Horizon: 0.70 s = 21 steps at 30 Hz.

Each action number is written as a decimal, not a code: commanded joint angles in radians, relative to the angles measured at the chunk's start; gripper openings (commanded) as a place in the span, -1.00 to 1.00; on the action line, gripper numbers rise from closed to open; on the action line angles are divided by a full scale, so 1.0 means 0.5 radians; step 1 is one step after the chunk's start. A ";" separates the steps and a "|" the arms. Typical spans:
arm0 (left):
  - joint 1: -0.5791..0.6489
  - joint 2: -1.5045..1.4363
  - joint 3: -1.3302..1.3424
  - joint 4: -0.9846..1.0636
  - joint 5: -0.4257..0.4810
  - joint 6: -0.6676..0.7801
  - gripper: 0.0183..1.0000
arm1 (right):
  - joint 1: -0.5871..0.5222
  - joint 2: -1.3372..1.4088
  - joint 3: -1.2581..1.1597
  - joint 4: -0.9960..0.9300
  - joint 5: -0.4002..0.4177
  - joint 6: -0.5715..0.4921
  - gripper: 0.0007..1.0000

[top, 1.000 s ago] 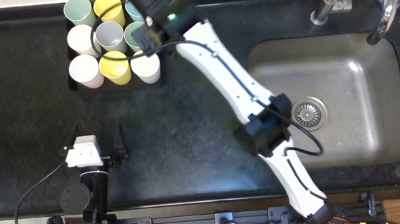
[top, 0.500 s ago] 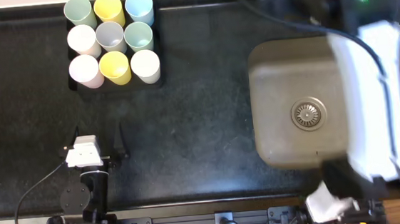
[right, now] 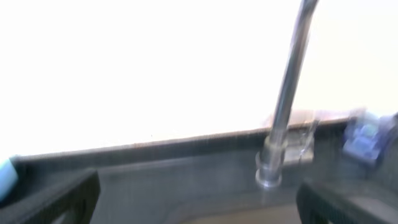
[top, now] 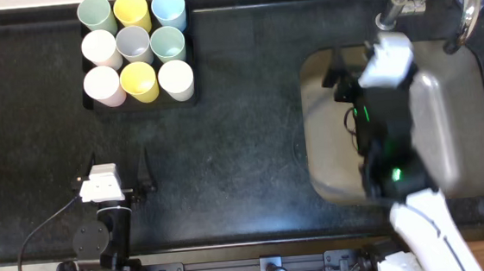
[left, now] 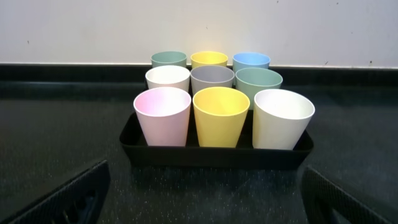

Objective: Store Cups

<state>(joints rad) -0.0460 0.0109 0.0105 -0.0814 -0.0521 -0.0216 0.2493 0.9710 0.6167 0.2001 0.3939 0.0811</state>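
Nine cups (top: 135, 47) stand upright, mouths up, in three rows of three inside a black tray (left: 214, 157). The tray sits on the dark tabletop (top: 243, 153) at about eleven o'clock of the top view. Counted: two yellow, two white, two green, one pink, one grey, one blue. Every place in the one tray is taken, so I judge the storing done or all but done.

The left gripper (top: 119, 162) rests low at about eight o'clock, facing the tray from well apart, jaws spread wide and holding nothing. The right gripper (right: 196, 186) is over the sink (top: 463, 135) at three o'clock, near the faucet (right: 283, 106). Its jaws look spread and empty, though its wrist view is smeared. One sink, two grippers.

Risks from here: the right gripper, so close to the faucet, could knock it on a careless swing. The cups are packed close, so a nudge at the tray's five o'clock corner, where the white cup (left: 283, 118) leans slightly outward, could tip it onto the tabletop
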 commanded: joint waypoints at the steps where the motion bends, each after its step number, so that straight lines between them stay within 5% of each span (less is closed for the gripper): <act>1: -0.004 -0.016 -0.005 0.000 0.013 0.037 1.00 | -0.002 -0.313 -0.535 0.717 0.150 -0.320 1.00; 21: -0.004 -0.016 -0.005 0.001 0.013 0.037 1.00 | -0.043 -0.777 -1.228 0.655 0.150 -0.319 0.99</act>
<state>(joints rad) -0.0460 0.0109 0.0105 -0.0818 -0.0525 -0.0216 0.2432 0.6579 0.0341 0.5465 0.4576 -0.0761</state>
